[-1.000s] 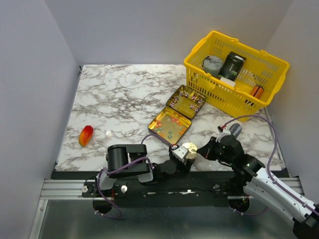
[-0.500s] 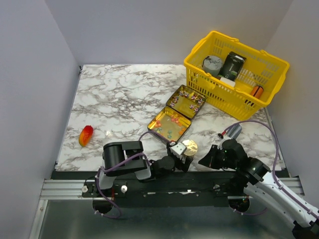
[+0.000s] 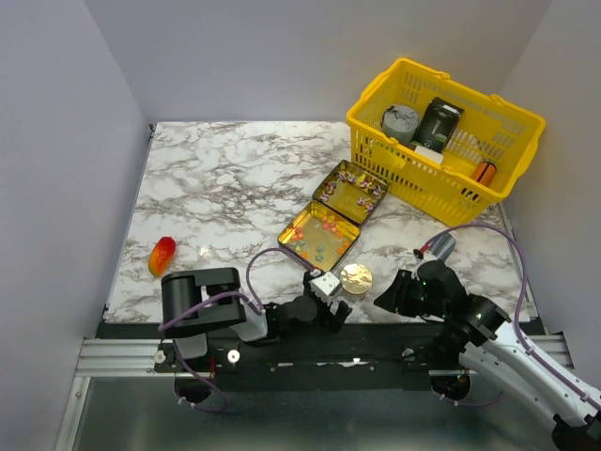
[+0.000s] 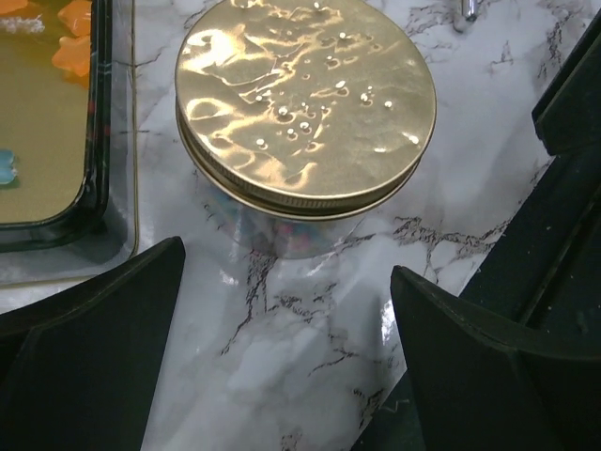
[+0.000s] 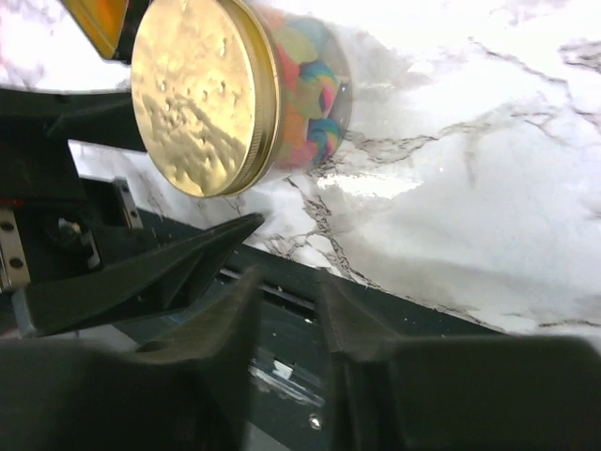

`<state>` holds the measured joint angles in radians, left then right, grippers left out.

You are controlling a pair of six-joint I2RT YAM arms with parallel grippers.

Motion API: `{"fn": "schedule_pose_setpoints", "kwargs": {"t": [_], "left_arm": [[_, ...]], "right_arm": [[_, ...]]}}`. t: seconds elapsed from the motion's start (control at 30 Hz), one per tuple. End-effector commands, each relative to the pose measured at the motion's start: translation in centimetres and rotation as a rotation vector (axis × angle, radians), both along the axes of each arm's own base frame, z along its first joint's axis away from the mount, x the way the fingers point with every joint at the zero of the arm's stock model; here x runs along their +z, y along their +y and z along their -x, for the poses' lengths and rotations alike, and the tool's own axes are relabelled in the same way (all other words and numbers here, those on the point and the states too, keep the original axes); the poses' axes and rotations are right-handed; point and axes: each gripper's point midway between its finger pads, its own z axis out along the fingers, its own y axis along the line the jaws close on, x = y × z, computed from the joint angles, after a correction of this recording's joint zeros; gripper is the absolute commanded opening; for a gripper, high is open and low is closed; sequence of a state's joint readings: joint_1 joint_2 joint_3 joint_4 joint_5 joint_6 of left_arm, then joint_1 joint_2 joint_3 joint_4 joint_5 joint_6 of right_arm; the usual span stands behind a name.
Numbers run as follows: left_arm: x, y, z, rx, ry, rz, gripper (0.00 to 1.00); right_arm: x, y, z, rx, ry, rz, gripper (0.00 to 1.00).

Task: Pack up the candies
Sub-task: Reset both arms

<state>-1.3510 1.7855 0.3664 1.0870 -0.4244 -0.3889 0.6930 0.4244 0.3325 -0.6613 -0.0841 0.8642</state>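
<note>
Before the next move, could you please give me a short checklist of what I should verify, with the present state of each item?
1. Jar stands upright on the table: ok.
2. Gold lid sits on the jar: ok; screwed tight: cannot tell.
3. Left hand open, touching nothing: ok.
4. Right hand apart from the jar, holding nothing: ok.
5. All candies packed: not ok; some lie in the open tin.

**No legible writing in any view**

No words, numbers or brand marks can be read. The black box (image 3: 439, 120) in the yellow basket (image 3: 418, 177) has a pale band at its near end, too small to make out. The gold jar lid (image 4: 305, 99) shows only dents and glare.
</note>
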Motion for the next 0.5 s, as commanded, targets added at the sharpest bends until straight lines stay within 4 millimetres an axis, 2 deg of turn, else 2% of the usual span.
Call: {"fn": "schedule_pose_setpoints", "kwargs": {"t": [0.0, 0.13, 0.17, 0.23, 0.27, 0.33, 0.37, 0.43, 0.47], "left_arm": [[-1.9, 2.9, 1.6, -0.009, 0.082, -0.103, 0.99], [0.7, 3.5, 1.0, 0.051, 0.085, -0.082, 0.99], [1.1, 4.4, 0.7, 0.08, 0.08, -0.115, 0.99], [2.5, 4.6, 0.2, 0.121, 0.076, -0.112, 0.99], [3.6, 5.5, -0.2, 0.156, 0.062, -0.122, 0.99], [5.0, 6.3, -0.8, 0.205, 0.052, -0.107, 0.99], [5.9, 7.3, -1.0, 0.229, 0.042, -0.112, 0.99], [7.5, 8.4, -1.7, 0.294, 0.022, -0.101, 0.99], [8.1, 9.5, -1.9, 0.317, 0.016, -0.118, 0.99]], "right_arm": [[1.3, -1.3, -1.3, -0.071, -0.061, 0.047, 0.51], [2.1, -1.8, -2.0, -0.107, -0.097, 0.061, 0.7], [2.2, -1.9, -2.3, -0.116, -0.106, 0.068, 0.76], [2.8, -1.9, -2.6, -0.122, -0.13, 0.066, 0.8], [2.9, -2.2, -2.9, -0.134, -0.14, 0.075, 0.85], [3.1, -2.4, -3.1, -0.146, -0.148, 0.081, 0.91], [3.2, -2.5, -3.3, -0.158, -0.157, 0.087, 1.0], [3.3, -2.7, -3.5, -0.169, -0.16, 0.095, 1.0], [3.3, -2.8, -3.6, -0.178, -0.162, 0.104, 1.0]]}}
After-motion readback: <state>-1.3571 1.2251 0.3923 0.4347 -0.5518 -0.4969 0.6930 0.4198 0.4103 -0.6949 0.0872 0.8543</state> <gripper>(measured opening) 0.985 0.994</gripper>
